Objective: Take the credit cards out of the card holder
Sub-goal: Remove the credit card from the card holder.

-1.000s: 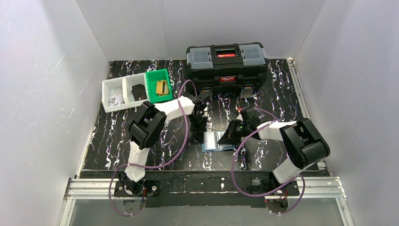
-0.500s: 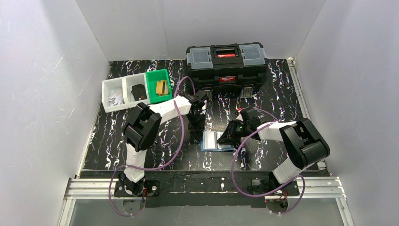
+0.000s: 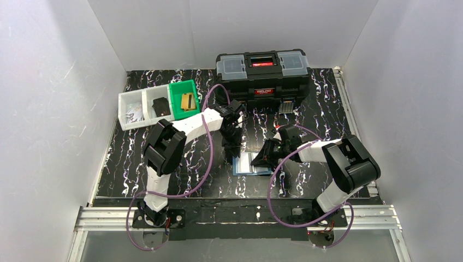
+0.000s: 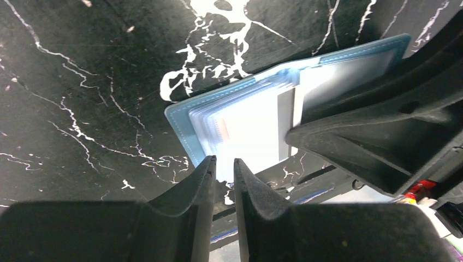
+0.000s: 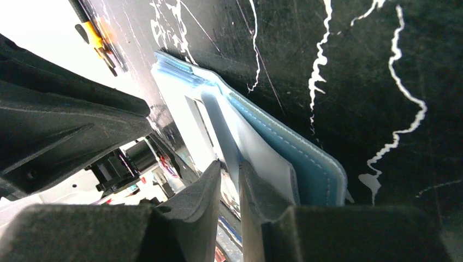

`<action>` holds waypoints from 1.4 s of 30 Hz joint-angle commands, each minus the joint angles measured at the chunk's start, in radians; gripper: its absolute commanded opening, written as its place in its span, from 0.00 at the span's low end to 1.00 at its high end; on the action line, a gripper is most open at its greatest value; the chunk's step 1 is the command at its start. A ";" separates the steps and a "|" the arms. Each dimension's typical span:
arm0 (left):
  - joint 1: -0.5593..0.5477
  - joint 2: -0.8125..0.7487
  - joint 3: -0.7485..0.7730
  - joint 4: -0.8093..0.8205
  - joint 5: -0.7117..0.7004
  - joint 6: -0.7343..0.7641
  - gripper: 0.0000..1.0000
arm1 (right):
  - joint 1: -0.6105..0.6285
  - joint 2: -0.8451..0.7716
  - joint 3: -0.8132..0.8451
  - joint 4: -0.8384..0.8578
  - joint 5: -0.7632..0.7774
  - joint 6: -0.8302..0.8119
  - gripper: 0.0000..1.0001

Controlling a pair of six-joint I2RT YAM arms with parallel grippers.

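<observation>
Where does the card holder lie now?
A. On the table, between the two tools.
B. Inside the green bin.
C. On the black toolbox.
A: the card holder lies open on the table, with the left tool and right tool at its sides.

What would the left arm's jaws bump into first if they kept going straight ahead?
The card holder. The left jaws, almost closed, point straight at the open holder's pale inner pages and look to be right at their edge. How much gap is left is hard to tell from the wrist view.
</observation>
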 commanded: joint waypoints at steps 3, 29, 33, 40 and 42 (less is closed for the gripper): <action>-0.018 0.021 0.042 -0.029 -0.004 0.004 0.15 | 0.006 0.014 -0.021 0.046 -0.022 0.016 0.26; -0.052 0.157 0.022 -0.043 -0.113 -0.060 0.00 | -0.053 0.014 -0.121 0.222 -0.097 0.094 0.29; -0.047 0.170 0.013 -0.043 -0.119 -0.051 0.00 | -0.073 0.028 -0.165 0.345 -0.135 0.159 0.29; -0.045 0.175 0.001 -0.036 -0.111 -0.048 0.00 | -0.088 0.093 -0.223 0.599 -0.186 0.280 0.28; -0.046 0.173 -0.002 -0.033 -0.111 -0.048 0.00 | -0.088 0.113 -0.232 0.648 -0.191 0.306 0.27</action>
